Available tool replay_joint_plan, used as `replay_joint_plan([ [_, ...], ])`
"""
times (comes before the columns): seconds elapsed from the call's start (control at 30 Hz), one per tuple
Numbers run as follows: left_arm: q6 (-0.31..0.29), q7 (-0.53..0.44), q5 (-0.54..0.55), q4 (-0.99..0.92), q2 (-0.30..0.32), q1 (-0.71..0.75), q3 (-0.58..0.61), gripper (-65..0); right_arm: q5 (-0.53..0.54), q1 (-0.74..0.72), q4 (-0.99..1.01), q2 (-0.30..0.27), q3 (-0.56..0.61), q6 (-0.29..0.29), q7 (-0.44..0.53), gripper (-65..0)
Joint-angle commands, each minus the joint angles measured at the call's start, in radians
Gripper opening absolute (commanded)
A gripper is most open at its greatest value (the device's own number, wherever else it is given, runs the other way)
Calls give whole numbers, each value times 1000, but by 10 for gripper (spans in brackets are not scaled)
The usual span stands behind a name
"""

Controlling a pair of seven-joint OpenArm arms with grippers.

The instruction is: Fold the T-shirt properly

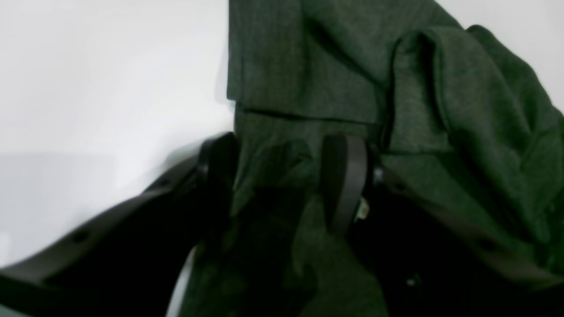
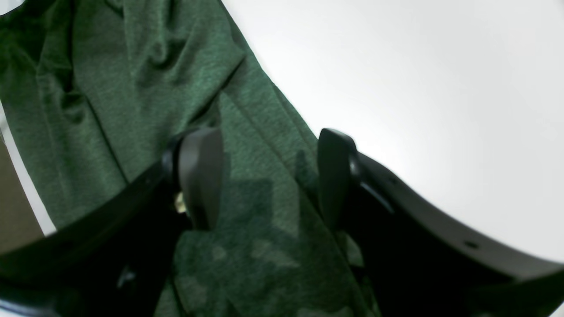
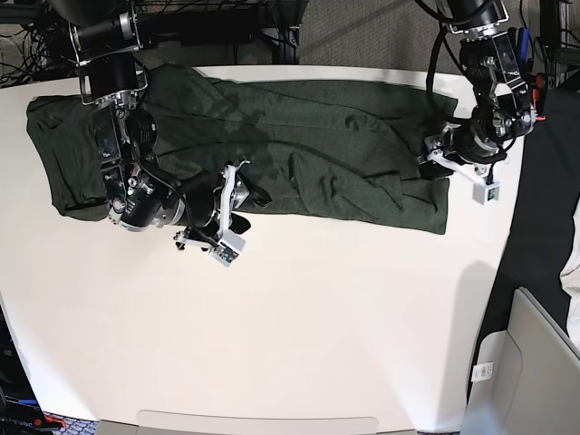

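Observation:
The dark olive-green T-shirt (image 3: pixel 317 145) lies spread lengthwise along the far part of the white table (image 3: pixel 317 317), with wrinkles and folded-over edges. My right gripper (image 3: pixel 243 192) is at the shirt's near hem, left of centre. In the right wrist view it (image 2: pixel 269 180) is open, with its fingers (image 2: pixel 200 176) straddling the shirt (image 2: pixel 110 88) at its edge. My left gripper (image 3: pixel 433 168) is at the shirt's right end. In the left wrist view it (image 1: pixel 282 171) is open, with shirt fabric (image 1: pixel 308 66) between the fingers (image 1: pixel 346 176), beside a folded layer.
The table's right edge (image 3: pixel 512 272) runs close to my left arm. A grey bin or chair (image 3: pixel 535 362) stands beyond it at the lower right. Cables and frames (image 3: pixel 227 27) line the far side. White table surface shows beside each gripper (image 2: pixel 418 88).

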State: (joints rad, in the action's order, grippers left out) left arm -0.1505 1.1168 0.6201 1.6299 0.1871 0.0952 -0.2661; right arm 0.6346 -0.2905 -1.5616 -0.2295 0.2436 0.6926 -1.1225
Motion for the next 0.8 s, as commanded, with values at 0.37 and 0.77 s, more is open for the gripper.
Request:
replay_joint_plan([
  [0.37, -1, 47, 36, 2, -7, 4, 90, -360, 20, 20, -50, -24, -7, 6, 23, -302],
  [0.77, -1, 44, 36, 3, -7, -30, 81, -650, 18, 66, -99, -94, -49, 6, 22, -302],
])
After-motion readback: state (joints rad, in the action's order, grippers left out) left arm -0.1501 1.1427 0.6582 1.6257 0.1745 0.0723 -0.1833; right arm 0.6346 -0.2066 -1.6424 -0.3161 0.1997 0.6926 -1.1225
